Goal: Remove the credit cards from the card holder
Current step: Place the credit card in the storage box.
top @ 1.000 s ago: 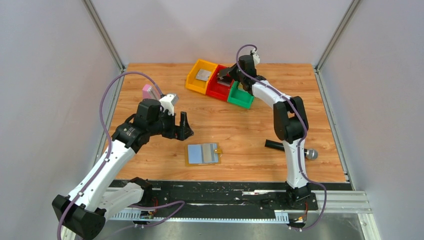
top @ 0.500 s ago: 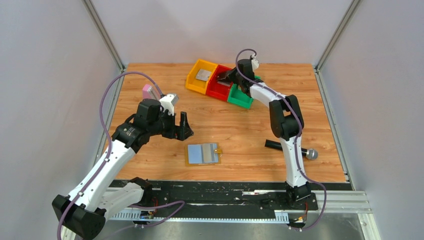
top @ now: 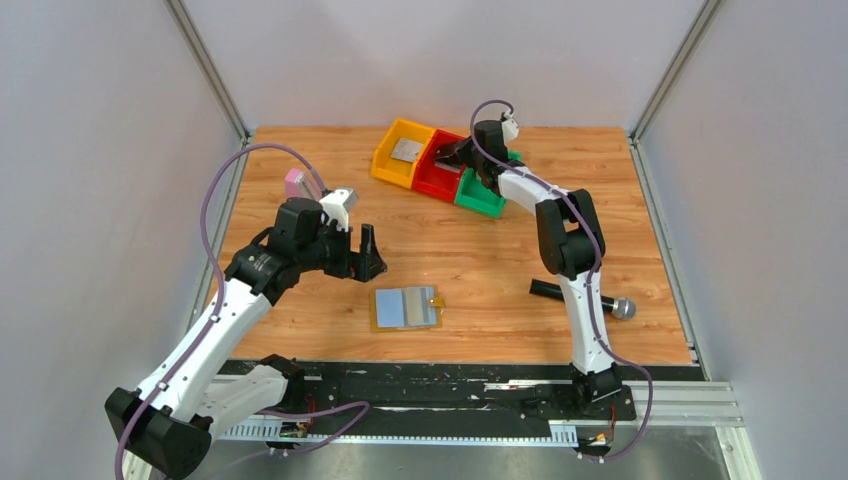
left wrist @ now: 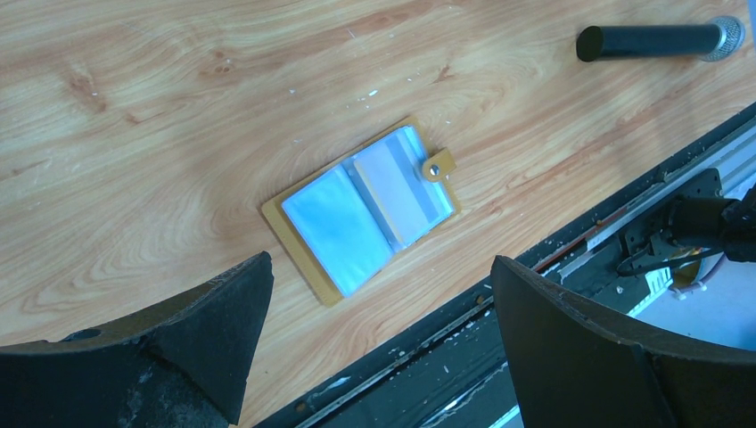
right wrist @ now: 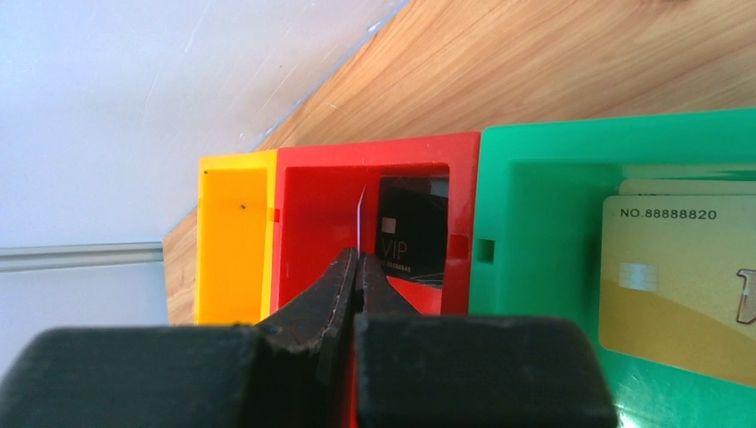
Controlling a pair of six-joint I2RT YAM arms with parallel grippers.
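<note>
The card holder lies open on the table, light blue inside with a tan tab; it also shows in the left wrist view, with a pale card in its right pocket. My left gripper is open and empty, hovering up and left of the holder. My right gripper is shut on a thin card seen edge-on, held over the red bin; the fingertips meet. A dark VIP card lies in the red bin.
A yellow bin holds a silver card. A green bin holds a golden card. A black rod with a grey head lies right of the holder. A pink block sits at the left edge.
My right arm has shifted slightly left, keeping the gripper over the red bin. The left arm and the card holder have not moved.
</note>
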